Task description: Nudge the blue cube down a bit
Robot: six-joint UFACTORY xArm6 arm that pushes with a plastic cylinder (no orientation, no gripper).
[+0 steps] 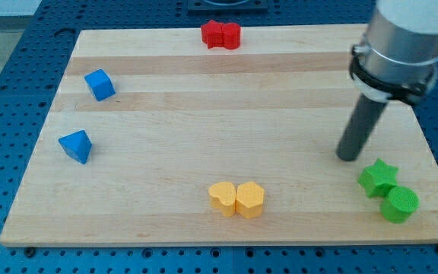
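My tip holds nothing — far right of blue cube; arm cropped above.

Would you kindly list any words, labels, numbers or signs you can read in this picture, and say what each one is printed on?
None: no text, number, brand or sign is readable anywhere in the camera view.
The wooden board is bare wood.
The blue cube, the other blue block, the red blocks, yellow blocks, green star and green cylinder are unmarked.
My tip and its rod show no lettering.
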